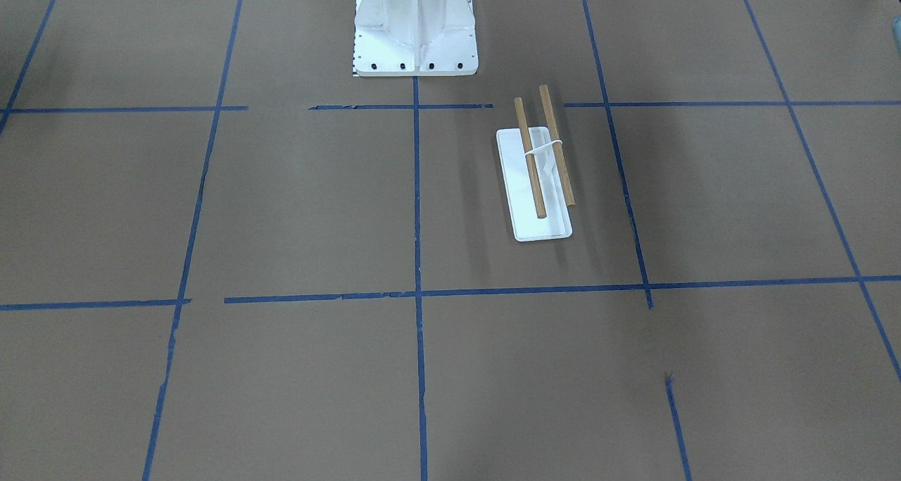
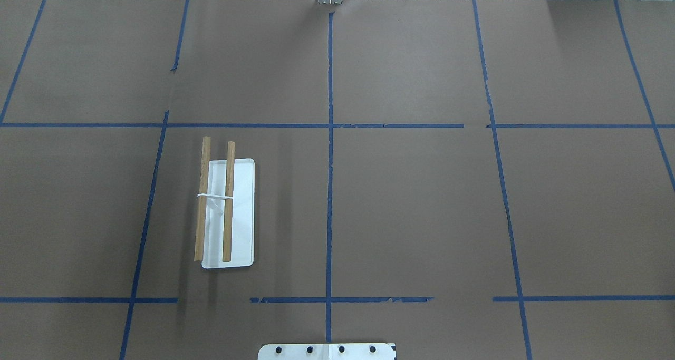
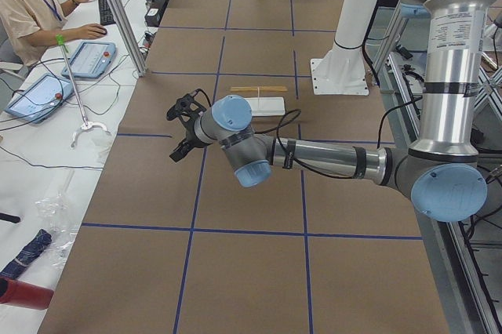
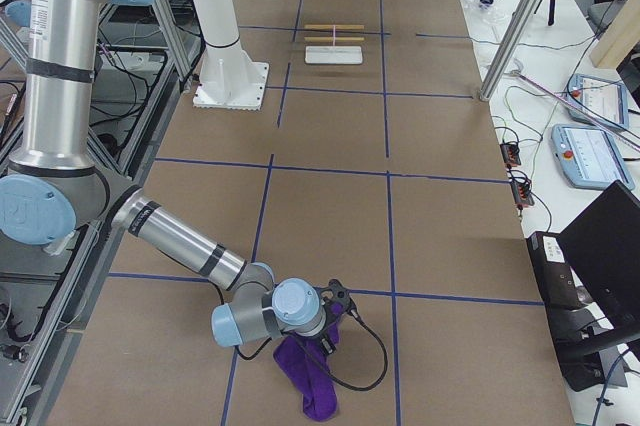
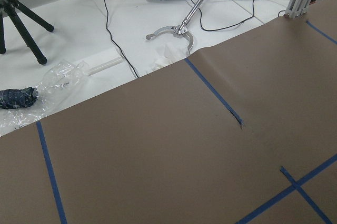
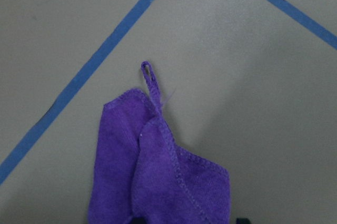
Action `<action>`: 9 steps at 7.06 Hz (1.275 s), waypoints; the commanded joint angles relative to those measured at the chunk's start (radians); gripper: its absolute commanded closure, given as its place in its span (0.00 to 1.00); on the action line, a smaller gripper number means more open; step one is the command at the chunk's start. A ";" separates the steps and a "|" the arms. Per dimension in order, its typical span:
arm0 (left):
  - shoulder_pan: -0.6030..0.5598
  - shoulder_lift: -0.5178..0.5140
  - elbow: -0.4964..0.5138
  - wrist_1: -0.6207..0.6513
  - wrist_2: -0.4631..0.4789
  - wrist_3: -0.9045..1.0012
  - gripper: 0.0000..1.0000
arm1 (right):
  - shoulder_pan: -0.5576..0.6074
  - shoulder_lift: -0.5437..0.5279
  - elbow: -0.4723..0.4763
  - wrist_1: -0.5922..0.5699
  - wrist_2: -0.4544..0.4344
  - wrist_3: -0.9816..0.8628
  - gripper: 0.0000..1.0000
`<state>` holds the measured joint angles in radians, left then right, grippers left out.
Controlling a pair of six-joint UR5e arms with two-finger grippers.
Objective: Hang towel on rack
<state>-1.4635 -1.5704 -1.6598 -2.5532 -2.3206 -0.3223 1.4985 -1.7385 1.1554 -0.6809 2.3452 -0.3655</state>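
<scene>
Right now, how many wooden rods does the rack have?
2. They run parallel above the rack, joined by a white bracket. The outer rod follows the base's long edge and the inner rod sits over the base. None seem hidden.

**Towel** [image 6: 158, 182]: purple cloth with a soft, matt, napped pile, an overstitched hem and a thin sewn loop [image 6: 153, 88]. **Rack** [image 2: 242, 212]: a smooth, slightly glossy white base that looks like plastic or painted metal, with two matt brown wooden rods [image 2: 228, 202] joined by a thin white bracket [image 2: 215, 196]. **Surroundings:** the table cover [image 2: 422, 202] is matt brown paper, creased and torn in places and marked with blue tape [image 2: 330, 191]; the pedestal [image 1: 415, 23] is glossy white-painted metal; the left arm [image 3: 447, 75] has satin silver metal tubes and smooth blue caps [image 3: 449, 191].
</scene>
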 commanded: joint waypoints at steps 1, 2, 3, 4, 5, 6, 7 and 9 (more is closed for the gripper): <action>0.000 0.003 -0.002 -0.001 0.000 0.000 0.00 | 0.000 -0.003 0.001 0.006 -0.001 -0.001 1.00; 0.000 0.003 0.000 -0.001 0.000 0.000 0.00 | 0.012 -0.003 0.004 0.006 0.003 -0.001 1.00; 0.000 0.003 0.000 -0.001 0.000 0.000 0.00 | 0.035 0.005 0.013 0.000 0.014 0.000 1.00; 0.000 0.003 -0.002 -0.001 0.000 0.000 0.00 | 0.039 0.007 0.039 -0.002 0.016 0.002 1.00; 0.000 0.003 -0.005 0.002 0.000 -0.001 0.00 | 0.043 0.029 0.079 -0.038 0.016 0.005 1.00; 0.006 -0.005 -0.014 -0.001 -0.003 -0.001 0.00 | 0.048 0.087 0.143 -0.151 0.014 0.006 1.00; 0.076 -0.019 -0.024 0.008 -0.002 -0.004 0.00 | 0.048 0.133 0.206 -0.225 0.009 0.022 1.00; 0.165 -0.132 -0.023 0.014 0.006 -0.219 0.00 | 0.046 0.265 0.260 -0.275 0.040 0.058 1.00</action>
<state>-1.3569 -1.6373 -1.6810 -2.5418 -2.3195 -0.4123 1.5455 -1.5497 1.3755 -0.9238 2.3647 -0.3354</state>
